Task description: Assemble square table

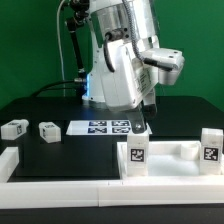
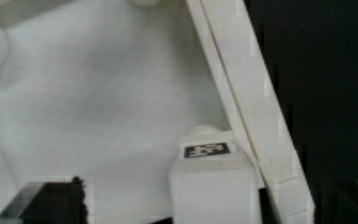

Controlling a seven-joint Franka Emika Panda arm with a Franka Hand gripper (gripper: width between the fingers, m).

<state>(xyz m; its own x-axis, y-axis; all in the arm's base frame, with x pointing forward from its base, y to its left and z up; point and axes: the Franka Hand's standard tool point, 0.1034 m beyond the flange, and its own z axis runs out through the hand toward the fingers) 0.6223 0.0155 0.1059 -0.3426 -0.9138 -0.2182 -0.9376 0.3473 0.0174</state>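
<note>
The white square tabletop [image 1: 170,152] lies at the front on the exterior view's right, rim up. Two stubby legs stand upright in it, one near its left corner [image 1: 135,156] and one at the right [image 1: 210,147]. Two loose legs [image 1: 14,128] [image 1: 47,130] lie on the exterior view's left. My gripper [image 1: 141,126] hangs just above the left standing leg. In the wrist view the tabletop [image 2: 105,110] fills the picture, and the tagged leg [image 2: 208,170] stands beside the rim [image 2: 247,110]. The gripper [image 2: 202,206] is open, its dark fingers [image 2: 51,205] above the leg and apart from it.
The marker board [image 1: 100,127] lies on the black table behind the tabletop. Long white border rails run along the front [image 1: 90,190] and the left edge [image 1: 8,160]. The arm's white body [image 1: 120,60] stands over the middle.
</note>
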